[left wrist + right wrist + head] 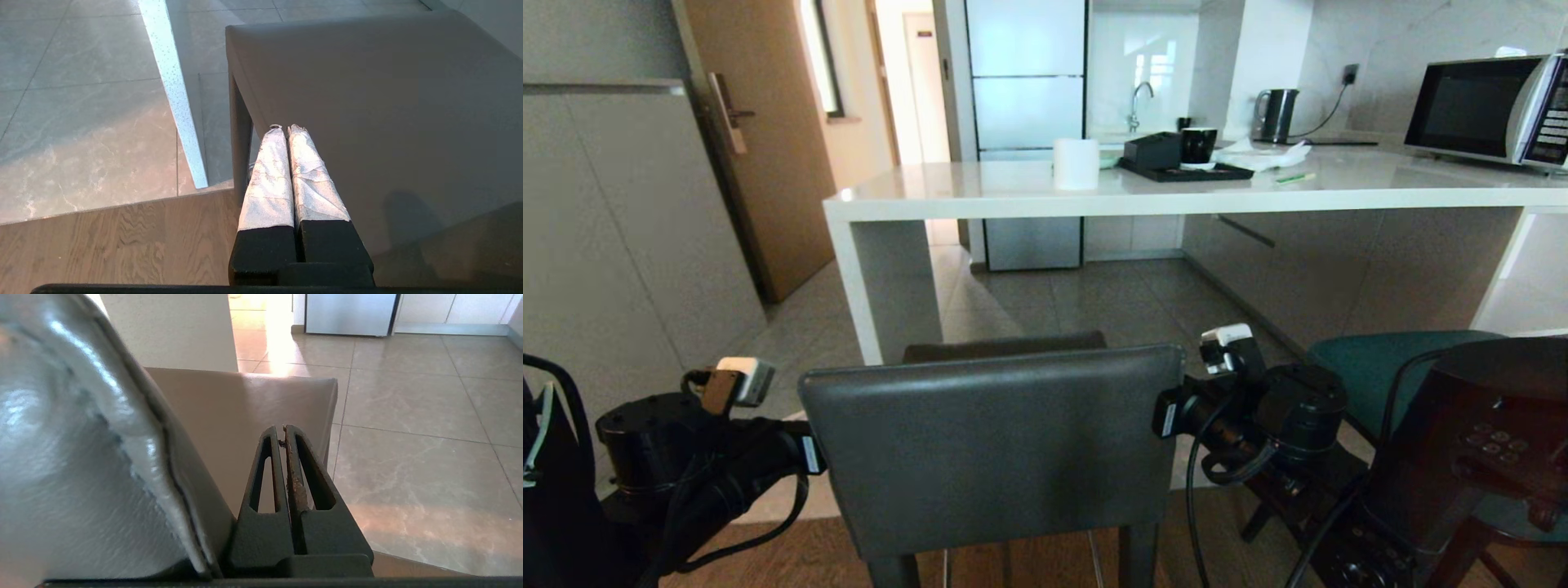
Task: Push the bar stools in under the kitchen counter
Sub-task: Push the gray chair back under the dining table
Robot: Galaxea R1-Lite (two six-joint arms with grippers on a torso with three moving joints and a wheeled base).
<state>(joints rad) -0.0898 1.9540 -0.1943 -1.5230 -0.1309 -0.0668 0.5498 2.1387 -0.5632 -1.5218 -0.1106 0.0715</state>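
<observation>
The dark-grey bar stool stands right in front of me, its square back (996,441) facing me and its seat (1005,346) short of the kitchen counter (1176,194). My left gripper (286,129) is shut, its white-wrapped fingers beside the left end of the back and lying over the seat (367,102). My right gripper (282,428) is shut too, tucked against the right end of the back (81,457), above the seat (245,404). Neither holds anything. The teal bar stool (1388,359) stands to the right, partly hidden by my right arm (1282,408).
The counter's white end panel (866,278) stands just ahead and left of the grey stool. On the counter are a white roll (1076,163), a black tray (1184,170), a kettle (1274,114) and a microwave (1486,106). A fridge (1025,122) and a wooden door (760,139) lie beyond.
</observation>
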